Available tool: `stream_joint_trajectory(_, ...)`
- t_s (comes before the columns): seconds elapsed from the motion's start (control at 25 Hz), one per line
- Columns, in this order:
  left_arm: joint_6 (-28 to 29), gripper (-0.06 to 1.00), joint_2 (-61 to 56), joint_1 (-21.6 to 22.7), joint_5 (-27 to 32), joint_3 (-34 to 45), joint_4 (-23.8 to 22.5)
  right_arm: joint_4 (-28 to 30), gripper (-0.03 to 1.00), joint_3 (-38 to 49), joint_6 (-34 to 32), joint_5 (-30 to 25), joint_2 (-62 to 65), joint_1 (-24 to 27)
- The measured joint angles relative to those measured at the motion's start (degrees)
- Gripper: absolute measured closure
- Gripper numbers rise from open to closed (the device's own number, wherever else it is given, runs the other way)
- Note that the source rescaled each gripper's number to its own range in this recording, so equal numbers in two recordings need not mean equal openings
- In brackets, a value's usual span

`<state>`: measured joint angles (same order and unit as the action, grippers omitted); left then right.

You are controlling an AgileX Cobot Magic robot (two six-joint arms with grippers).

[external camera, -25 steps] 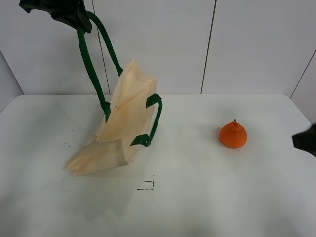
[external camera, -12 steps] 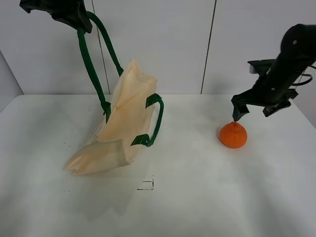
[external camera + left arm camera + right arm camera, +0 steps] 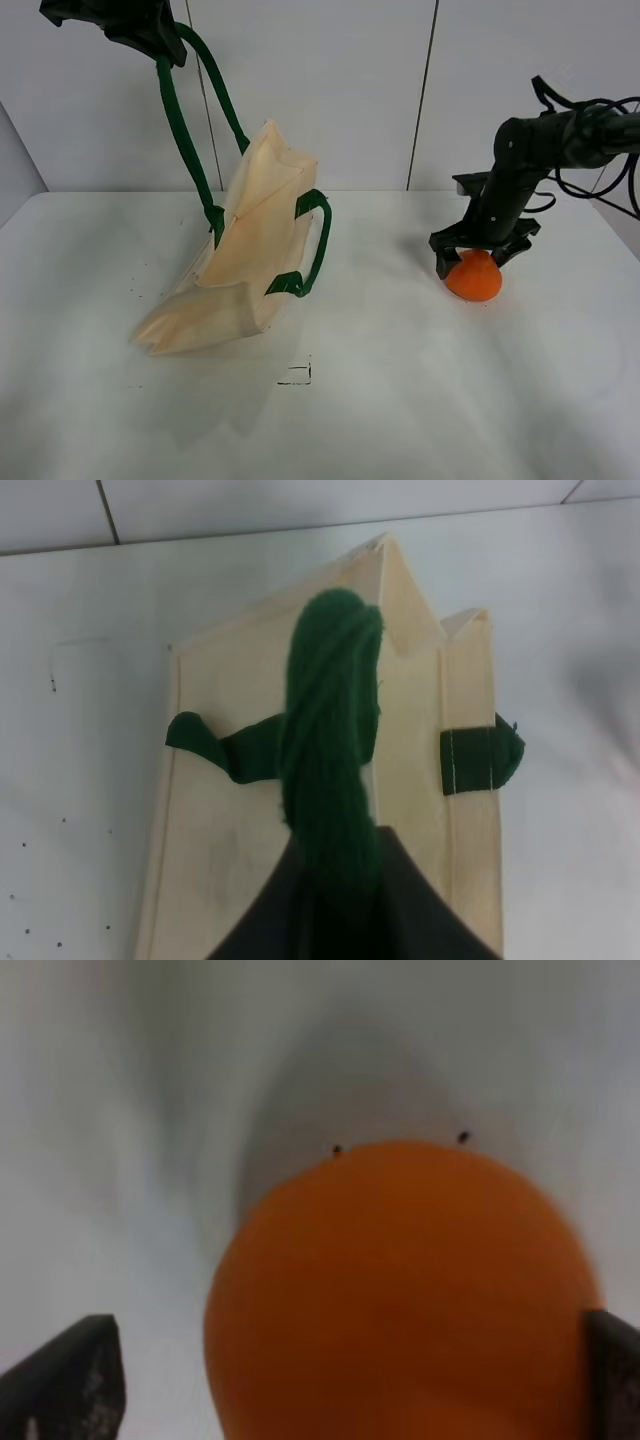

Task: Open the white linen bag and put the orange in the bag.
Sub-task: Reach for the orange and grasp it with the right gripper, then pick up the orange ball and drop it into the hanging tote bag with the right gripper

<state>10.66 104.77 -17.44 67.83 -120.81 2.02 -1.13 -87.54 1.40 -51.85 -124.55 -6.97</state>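
Observation:
The white linen bag (image 3: 250, 245) hangs tilted from one dark green handle (image 3: 185, 130), its bottom corner resting on the table. My left gripper (image 3: 150, 35) is shut on that handle, high at the upper left; the left wrist view shows the handle (image 3: 330, 730) running down to the bag (image 3: 230, 820). The second handle (image 3: 312, 240) droops on the bag's right side. The orange (image 3: 473, 275) sits on the table at the right. My right gripper (image 3: 480, 255) is open and straddles the orange from above; the right wrist view shows the orange (image 3: 400, 1290) between the fingertips (image 3: 75, 1375).
A white table (image 3: 400, 400) spreads under everything, with a small black square mark (image 3: 297, 374) near its front middle. White wall panels stand behind. Cables trail from the right arm (image 3: 590, 130).
The right arm came in from the right edge and dropped onto the orange, open fingers now on either side of it. The left gripper and the bag have not moved.

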Motion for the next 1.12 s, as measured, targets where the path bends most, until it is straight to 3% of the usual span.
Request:
stream_joint_trajectory(0.2,0.00,0.94,0.00,0.00,0.00,0.00,0.00,1.13,-0.02,-0.15,-1.06,0.58,-2.12,0.00)
stream_joint_trajectory(0.24,0.00,0.94,0.00,0.00,0.00,0.00,0.00,1.13,0.04,-0.15,-1.40,0.62,-2.12,0.00)
stream_joint_trajectory(0.32,0.00,0.94,0.00,0.00,0.00,0.00,0.00,1.61,0.30,-0.25,-1.40,0.49,-2.12,0.00)
stream_joint_trajectory(0.4,-0.06,0.94,0.00,0.00,0.00,0.00,0.00,2.08,0.77,-0.45,-1.40,-0.37,-2.03,0.00)
stream_joint_trajectory(0.44,-0.05,0.94,0.00,0.00,0.00,0.00,0.00,2.22,0.93,-0.61,-1.40,-0.73,-1.66,0.00)
stream_joint_trajectory(0.48,-0.05,0.94,0.00,0.00,0.00,0.00,0.00,2.39,0.97,-0.86,-1.40,-1.04,-1.26,0.00)
stream_joint_trajectory(0.68,-0.05,0.94,0.00,0.00,0.00,0.00,0.00,2.23,0.95,-5.03,-1.06,-6.75,1.46,0.00)
stream_joint_trajectory(0.88,-0.05,0.94,0.00,0.00,0.00,0.00,0.00,-4.23,0.95,-16.21,0.18,-15.76,6.20,0.00)
stream_joint_trajectory(1.12,-0.11,0.94,0.00,0.00,0.00,0.00,0.00,-14.08,0.95,-29.55,2.31,-17.46,7.52,-4.08)
